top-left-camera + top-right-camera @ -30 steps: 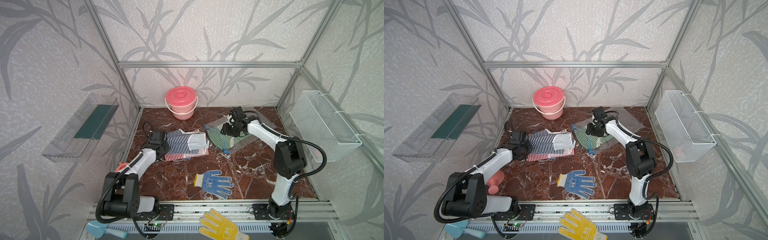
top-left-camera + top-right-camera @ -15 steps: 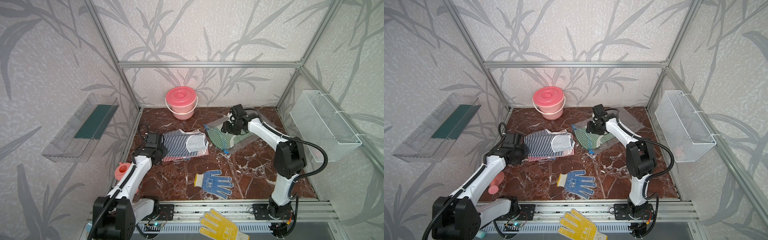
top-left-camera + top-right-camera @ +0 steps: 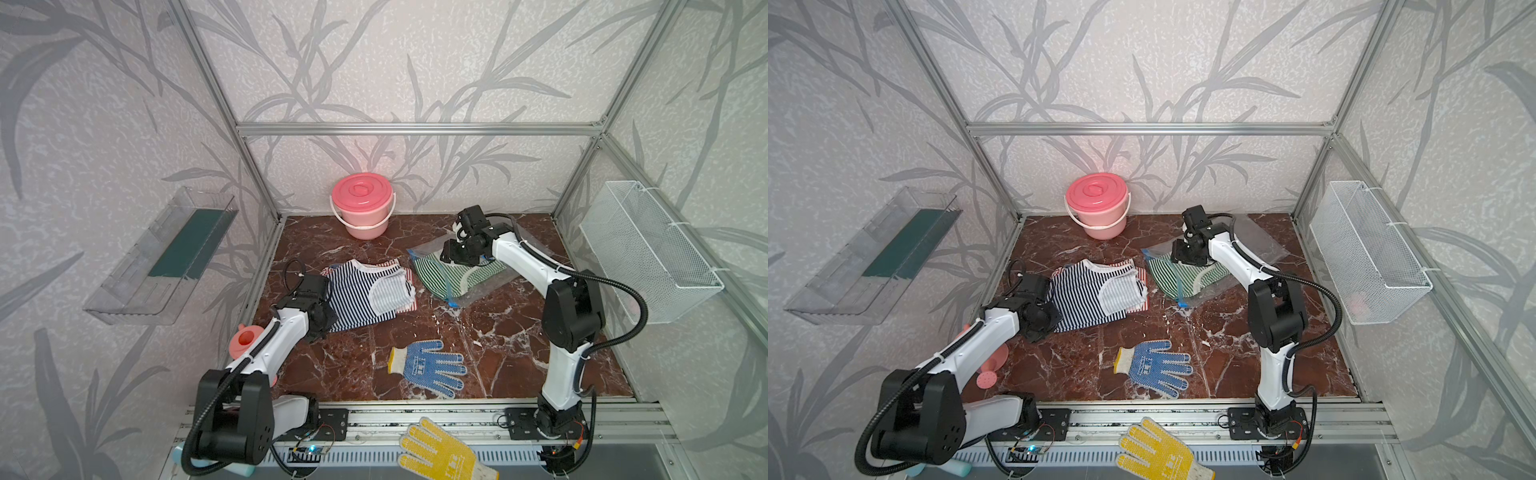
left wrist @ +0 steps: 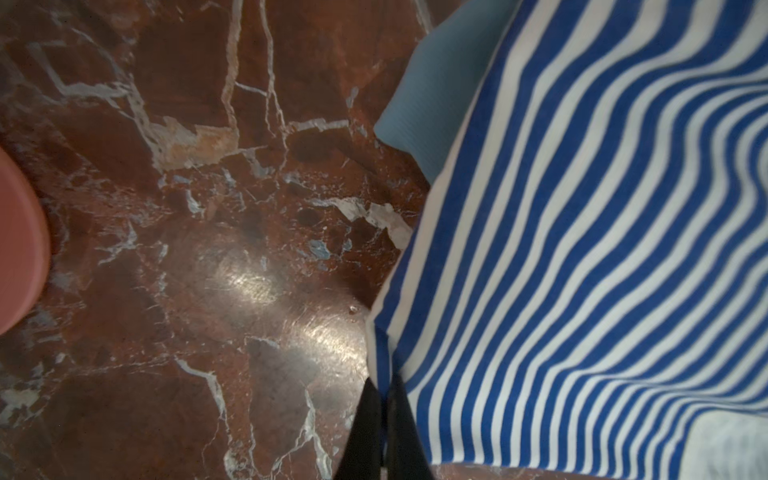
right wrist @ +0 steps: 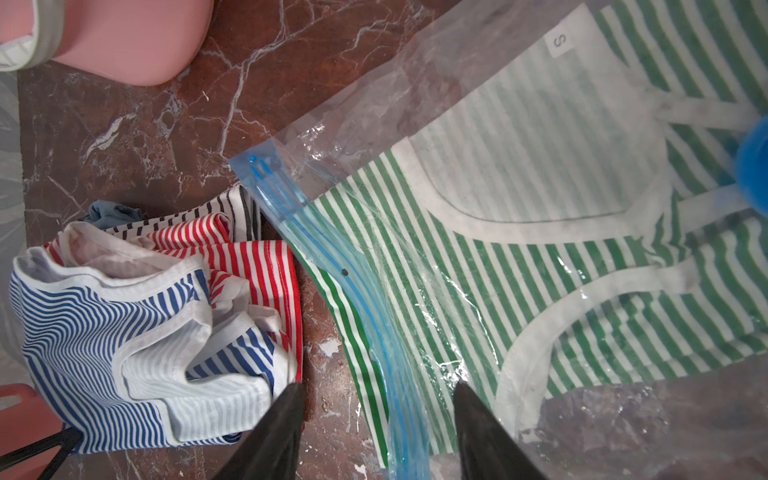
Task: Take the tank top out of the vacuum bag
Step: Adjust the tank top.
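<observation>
Marble tabletop (image 3: 353, 374), back right: the vacuum bag (image 5: 399, 83) is laid flat, its soft, light tank top (image 5: 478, 291) best pinched at the zip-edge hem. Right gripper (image 5: 377, 386) is spread above; left gripper (image 4: 382, 386) is clamped on blue-striped cloth (image 4: 582, 249).

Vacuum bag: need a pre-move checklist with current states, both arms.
1. right gripper open: ok, fingers stand apart.
2. right gripper over the blue zip strip of the clear crinkly plastic vacuum bag: ok, the strip runs between the fingers in the right wrist view.
3. zip strip unsealed: cannot tell.
4. green-and-white striped tank top out of the bag: not ok, it lies under the plastic.
5. left gripper free to pin the bag: not ok, shut on the hem of the blue-and-white striped cloth top.
</observation>
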Motion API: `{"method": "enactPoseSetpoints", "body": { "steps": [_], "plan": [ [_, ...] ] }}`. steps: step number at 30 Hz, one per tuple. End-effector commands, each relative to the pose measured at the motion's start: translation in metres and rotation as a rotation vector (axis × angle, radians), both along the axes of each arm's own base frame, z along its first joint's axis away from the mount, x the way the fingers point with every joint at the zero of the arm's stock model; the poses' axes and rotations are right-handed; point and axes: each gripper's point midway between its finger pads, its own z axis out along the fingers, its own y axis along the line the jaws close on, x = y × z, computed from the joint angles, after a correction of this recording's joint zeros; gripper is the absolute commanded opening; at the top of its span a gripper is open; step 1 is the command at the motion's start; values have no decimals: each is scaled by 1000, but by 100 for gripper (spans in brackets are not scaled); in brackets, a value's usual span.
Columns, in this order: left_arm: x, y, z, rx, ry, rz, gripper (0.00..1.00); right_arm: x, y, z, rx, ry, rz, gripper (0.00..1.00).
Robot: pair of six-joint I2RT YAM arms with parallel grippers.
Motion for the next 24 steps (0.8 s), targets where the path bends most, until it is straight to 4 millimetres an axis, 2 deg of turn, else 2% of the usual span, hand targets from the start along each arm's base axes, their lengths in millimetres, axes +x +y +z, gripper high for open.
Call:
{"method": "enactPoseSetpoints", "body": {
  "steps": [1,3,4,6,9,14,20,24],
  "plan": [
    [4,-7,-7,-32,39,-33,7,-1,4,-1,-3,11,24,59],
    [13,-10,1,-41,18,-45,28,-1,5,-2,-5,13,30,59],
    [17,-10,6,-39,0,-51,35,-2,5,-2,-7,14,31,59],
    [27,-8,22,-23,-45,-67,47,-3,4,-1,-8,10,34,59],
    [43,2,50,41,-104,-59,58,-5,5,0,-6,6,40,60],
    [76,13,76,82,-169,-26,61,-6,7,-1,7,15,48,60],
    [113,21,64,-15,-165,39,59,-7,11,1,22,23,69,60],
    [129,22,62,-51,-201,58,58,-8,11,-2,18,29,73,59]
  ]
}}
